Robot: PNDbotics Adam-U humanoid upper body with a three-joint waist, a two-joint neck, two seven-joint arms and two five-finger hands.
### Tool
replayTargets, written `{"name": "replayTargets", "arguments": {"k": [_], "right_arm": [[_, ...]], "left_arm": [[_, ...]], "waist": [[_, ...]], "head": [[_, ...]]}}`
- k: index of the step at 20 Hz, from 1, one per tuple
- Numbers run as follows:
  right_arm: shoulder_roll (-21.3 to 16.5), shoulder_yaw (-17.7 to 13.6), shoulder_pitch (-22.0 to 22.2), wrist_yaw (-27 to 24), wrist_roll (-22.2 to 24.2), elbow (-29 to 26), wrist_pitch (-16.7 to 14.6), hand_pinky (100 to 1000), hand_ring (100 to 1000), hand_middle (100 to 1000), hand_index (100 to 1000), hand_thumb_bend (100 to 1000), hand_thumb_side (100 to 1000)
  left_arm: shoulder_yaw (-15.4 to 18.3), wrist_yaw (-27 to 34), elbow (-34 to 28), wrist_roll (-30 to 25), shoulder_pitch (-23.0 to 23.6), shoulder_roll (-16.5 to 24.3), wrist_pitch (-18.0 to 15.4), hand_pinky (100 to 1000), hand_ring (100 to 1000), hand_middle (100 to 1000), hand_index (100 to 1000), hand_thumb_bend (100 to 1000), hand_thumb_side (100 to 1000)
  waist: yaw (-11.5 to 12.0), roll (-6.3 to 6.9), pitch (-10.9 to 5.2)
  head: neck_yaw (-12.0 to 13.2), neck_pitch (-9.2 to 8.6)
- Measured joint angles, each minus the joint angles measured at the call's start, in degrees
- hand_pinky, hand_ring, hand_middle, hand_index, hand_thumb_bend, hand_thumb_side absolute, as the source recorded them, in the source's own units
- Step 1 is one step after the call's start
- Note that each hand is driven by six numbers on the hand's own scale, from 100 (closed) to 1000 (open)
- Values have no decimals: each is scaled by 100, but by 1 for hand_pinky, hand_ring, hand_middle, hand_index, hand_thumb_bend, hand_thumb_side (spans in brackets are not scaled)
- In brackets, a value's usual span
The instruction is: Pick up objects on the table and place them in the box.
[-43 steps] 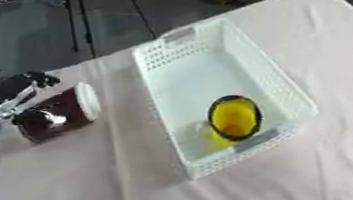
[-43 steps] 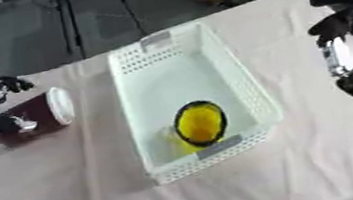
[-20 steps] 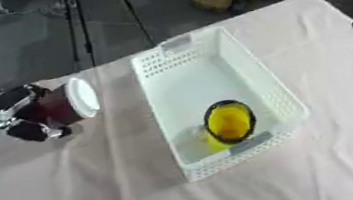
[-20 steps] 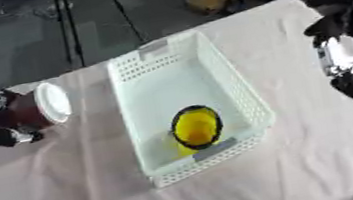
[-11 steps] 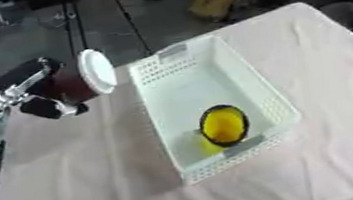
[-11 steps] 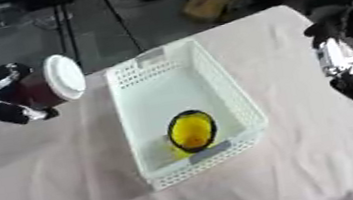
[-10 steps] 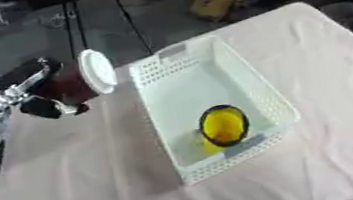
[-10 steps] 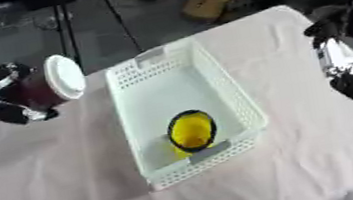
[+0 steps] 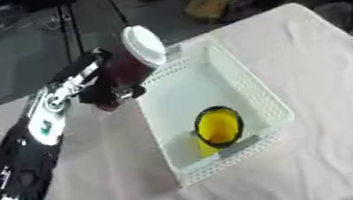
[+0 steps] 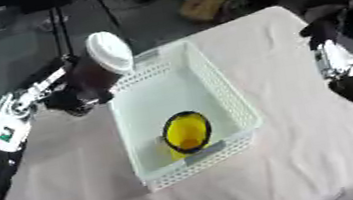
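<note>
A dark red cup with a white lid (image 9: 134, 59) hangs tilted in the air at the far left rim of the white slotted box (image 9: 259, 93). My left hand (image 9: 100, 86) is shut on it, the lid facing the box. A yellow cup with a dark rim (image 9: 218, 127) stands upright in the near end of the box. At the right edge my right hand (image 10: 335, 31) hovers over the table beside the box, its fingers too blurred to read.
A pale pink cloth (image 9: 329, 148) covers the table. Behind the far edge are a dark floor, a stand's thin legs (image 9: 71, 17) and a yellow-brown bag (image 9: 210, 0).
My left hand has lifted the red cup off the table and carried it right, up to the box's far left rim. The camera view has also shifted. The right hand has barely moved.
</note>
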Motion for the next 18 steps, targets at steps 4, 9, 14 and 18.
{"name": "replayTargets", "arguments": {"k": [4, 9, 14, 18], "right_arm": [[20, 27, -3, -2, 16, -3, -13, 574, 637, 777, 898, 100, 546], [20, 29, -7, -3, 27, -5, -10, 574, 636, 776, 898, 100, 544], [20, 33, -31, -4, 39, -13, -7, 574, 636, 776, 898, 100, 544], [20, 33, -31, -4, 47, -20, -6, 574, 636, 776, 898, 100, 544]], "left_arm": [[-120, 356, -19, 392, 18, -245, -47, 274, 493, 411, 626, 165, 951], [-343, 791, -10, 599, 104, -365, -330, 458, 697, 688, 812, 392, 965], [-815, 749, 47, 347, 157, -206, -678, 698, 838, 841, 901, 547, 939], [-1061, 437, 147, 12, 160, -46, -833, 819, 914, 911, 935, 798, 950]], "waist": [[-27, 2, 0], [-35, 2, 1], [-70, 10, 1], [-52, 10, 1]], "head": [[4, -5], [4, -26], [20, -45], [15, -46]]}}
